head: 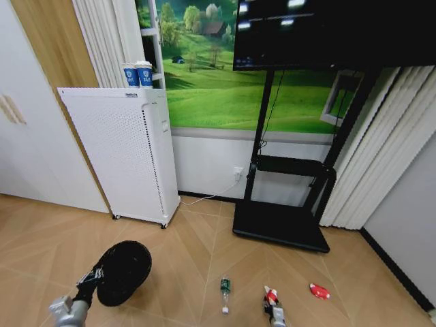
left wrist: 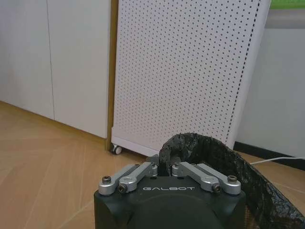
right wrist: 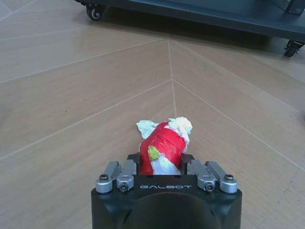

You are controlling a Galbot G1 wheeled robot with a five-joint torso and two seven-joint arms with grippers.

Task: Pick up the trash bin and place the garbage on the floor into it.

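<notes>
because the bin has to travel with me, my left claw [left wrist: 167, 168] is pinched shut on the rim of the black mesh trash bin [head: 124, 271], holding it off to my left side with its mouth tipped over rather than upright. from the left wrist i see the crumpled black rim [left wrist: 190, 143] caught between my fingers, with the white perforated box [left wrist: 190, 71] standing against the wall beyond it.

my right claw [right wrist: 164, 164] is low over the wood floor [right wrist: 71, 95], closing on a red-and-white can [right wrist: 162, 145] wrapped in scraps of white. it sticks out forward from between the fingers, so i judge the grip will be on its near end only, and it could slip if i swing it fast.

the clear bottle [head: 224, 289] with the green label lies on the floor between my two arms, and the flat red-and-white wrapper [head: 319, 291] lies farther to my right, well apart from the bin. both are not yet picked up.

i judge one piece of three is nearly in hand, with none in the bin that i can see.
</notes>
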